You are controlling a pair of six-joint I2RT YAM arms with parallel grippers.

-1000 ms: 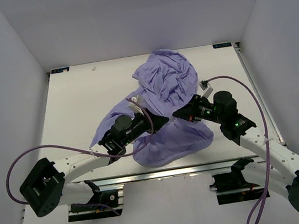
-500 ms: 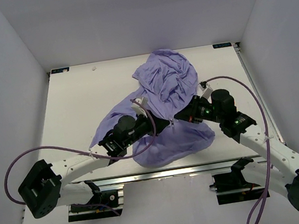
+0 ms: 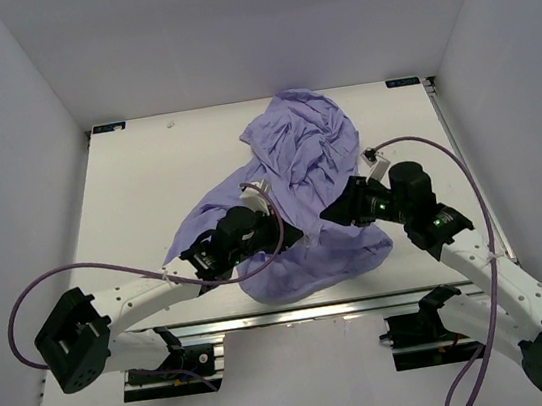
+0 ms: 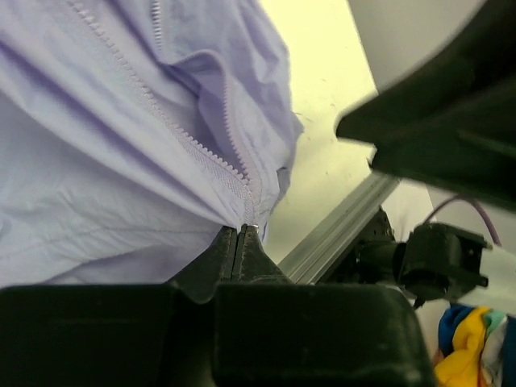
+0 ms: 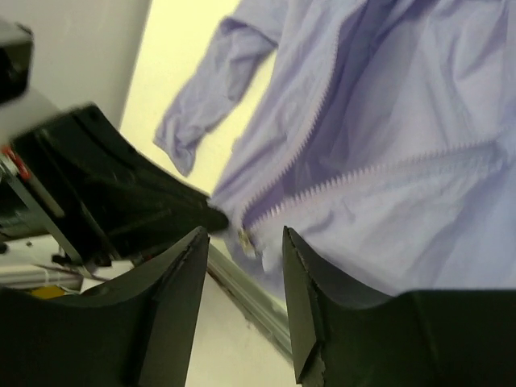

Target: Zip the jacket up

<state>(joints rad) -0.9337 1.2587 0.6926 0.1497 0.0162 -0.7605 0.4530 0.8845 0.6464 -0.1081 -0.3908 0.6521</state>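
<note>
My left fingers (image 4: 219, 260) pinch the jacket (image 3: 302, 168) at the zipper (image 4: 201, 149) foot, by the counter (image 3: 145, 170) near edge. My right fingers (image 5: 173, 306) stand open. Teeth apart, nothing zipped yet.

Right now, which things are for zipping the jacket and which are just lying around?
For the job:
jacket
its zipper
left gripper, shut on the jacket at the zipper's bottom end
right gripper, open, near the zipper

Just lying about:
purple cables
blue-and-yellow cloth
</note>
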